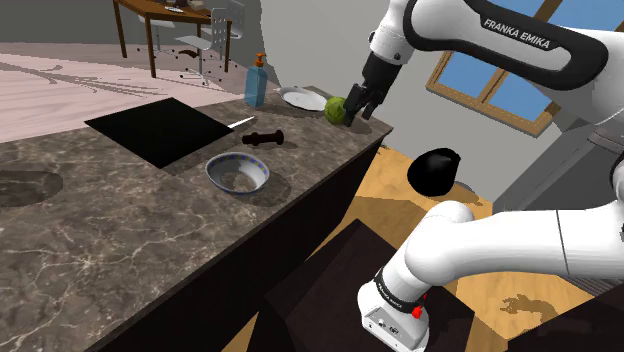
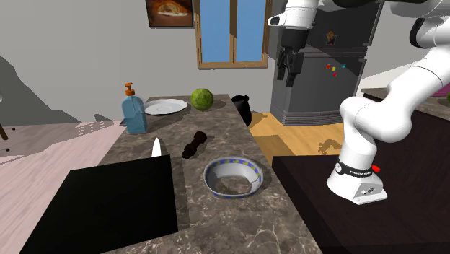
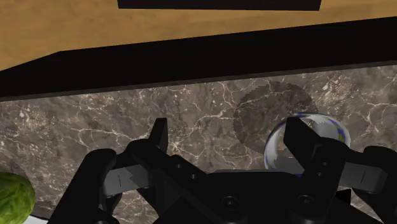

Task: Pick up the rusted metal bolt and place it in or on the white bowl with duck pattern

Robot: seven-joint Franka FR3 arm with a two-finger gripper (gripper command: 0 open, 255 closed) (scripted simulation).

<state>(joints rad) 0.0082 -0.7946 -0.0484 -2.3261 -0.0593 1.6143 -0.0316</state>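
Observation:
The dark, rusty-brown bolt (image 1: 263, 137) (image 2: 193, 144) lies on the marble counter (image 1: 120, 230) between the black hob and the counter's edge. A white bowl with a blue rim pattern (image 1: 237, 173) (image 2: 232, 177) stands close by, nearer the cameras. My gripper (image 1: 361, 104) (image 2: 287, 68) hangs high above the counter's far end, beside the green ball, well apart from the bolt. In the wrist view the gripper (image 3: 229, 137) is open with nothing between its fingers. The bowl (image 3: 318, 127) peeks out from behind one fingertip (image 3: 299, 137).
A green ball (image 1: 337, 107) (image 2: 201, 99) (image 3: 13, 197), a white plate (image 1: 299, 98) (image 2: 164, 107) and a blue soap dispenser (image 1: 256, 82) (image 2: 134, 110) crowd the counter's far end. A knife (image 2: 156, 148) lies beside the black hob (image 1: 160, 130). A black pot (image 2: 241, 108) sits off the edge.

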